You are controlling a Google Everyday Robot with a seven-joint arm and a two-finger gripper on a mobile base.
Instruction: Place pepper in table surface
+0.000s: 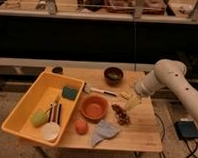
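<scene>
1. Counter (139,133): the light tan wooden top that carries every container listed below.
2. Yellow bin (26,102): you find it on the left part of the counter. Inside lie a dark green sponge (69,93) toward the far right corner, a light-green block (39,118) toward the near left, and a white cup (50,132) at the near end. A dark striped item (54,112) lies between them, and you cannot tell what it is.
3. Orange bowl (94,107): it stands upright just right of the bin, its inside showing orange.
4. Dark bowl (113,74): it sits near the far edge and holds something green, too small for you to name.
5. Pincer finger: a stubby yellowish piece above the wood, one of the pincer's own fingers.
6. Pincer (133,103): it sits at the end of the white arm (167,79) that enters from the right of the view. It is well above the counter, slanting down and leftward, its fingers spread with nothing gripped.
7. Loose items on the counter:
   - a white-handled utensil (99,90) between the bin and the dark bowl;
   - a pile of brown bits (121,114) near the pincer;
   - a round orange fruit (81,126);
   - a grey cloth (104,133) near the front edge.
</scene>
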